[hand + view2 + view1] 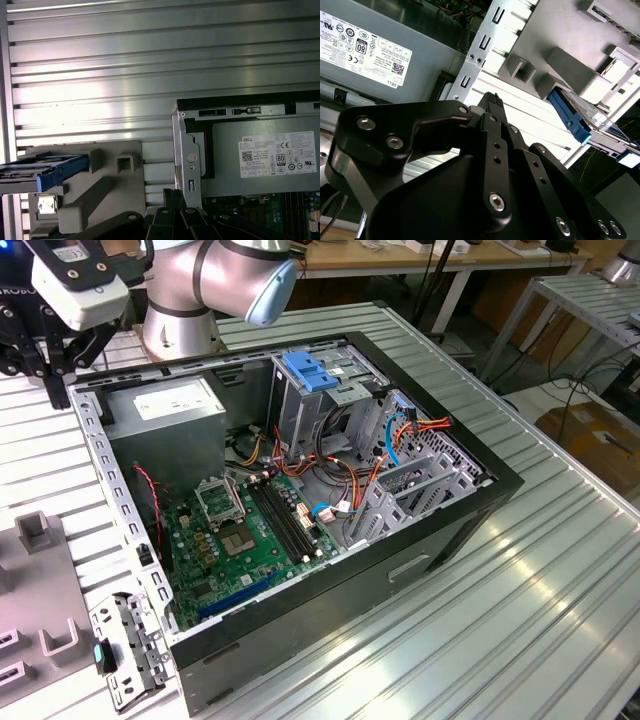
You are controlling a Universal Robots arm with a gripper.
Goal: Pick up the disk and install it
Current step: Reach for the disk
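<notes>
The disk [30, 174] is a flat grey drive with a blue side rail. It lies in a grey holder block [100, 185] on the ribbed table. In the second wrist view the disk [605, 131] sits in the same holder, blue rail towards me. My black gripper [492, 100] hangs shut with nothing in it. It is above the table, beside the corner of the open computer case [440, 540], and apart from the disk. Both the gripper [174, 195] and the case corner appear in the first wrist view. In the exterior view the gripper [55, 370] is at the far left, just outside the case wall.
Inside the case are a grey power supply with a white sticker [165, 415], a metal drive cage with a blue handle [315, 375], a green motherboard [250, 530] and loose cables [400, 435]. A metal bracket [125, 650] lies by the case's near corner. The arm's base [185, 300] stands behind.
</notes>
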